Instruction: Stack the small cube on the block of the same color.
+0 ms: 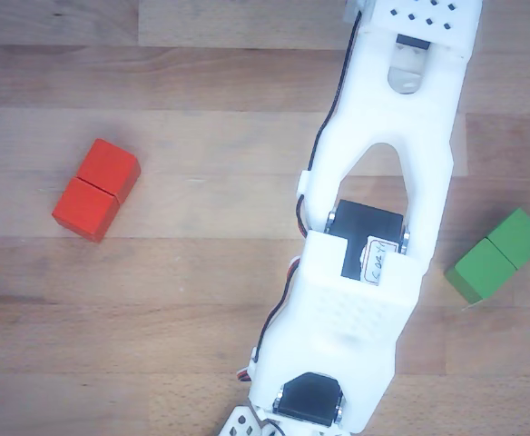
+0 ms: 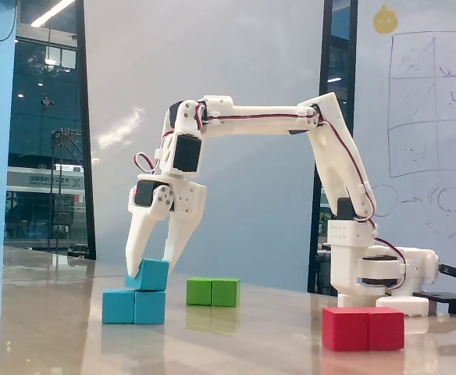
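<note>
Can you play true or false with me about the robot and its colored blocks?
1. The small bright blue cube sits on top of the long bright blue block. True.
2. The robot's white hand is high in the air, far from every block. False: its fingertips reach down around the small blue cube.
3. The long green block lies on the wooden table with nothing on it. True.
4. The long red block is stacked on the green one. False: it lies alone on the table, on the other side of the arm in the other view.
5. The small blue cube is lying on the table. False: it rests on the long blue block.
</note>
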You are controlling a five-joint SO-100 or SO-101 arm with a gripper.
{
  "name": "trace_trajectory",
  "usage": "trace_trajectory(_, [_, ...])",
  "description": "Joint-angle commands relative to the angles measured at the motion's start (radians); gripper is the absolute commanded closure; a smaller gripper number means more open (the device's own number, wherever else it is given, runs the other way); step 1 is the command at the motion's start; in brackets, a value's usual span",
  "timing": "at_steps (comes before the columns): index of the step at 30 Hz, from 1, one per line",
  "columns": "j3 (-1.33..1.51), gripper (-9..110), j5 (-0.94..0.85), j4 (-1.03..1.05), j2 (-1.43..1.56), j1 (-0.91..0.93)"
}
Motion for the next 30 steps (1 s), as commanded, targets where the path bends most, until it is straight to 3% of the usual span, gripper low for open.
trace_trajectory(1, [-0.087,85,-0.011,-0.012,0.015,0.008])
trace_trajectory(9, [-0.087,84,-0.011,-0.005,-0.011,0.006])
trace_trajectory(21, [-0.087,62,-0.009,-0.015,-0.012,0.008])
trace_trajectory(30, [-0.089,60,-0.009,-0.009,-0.011,0.011])
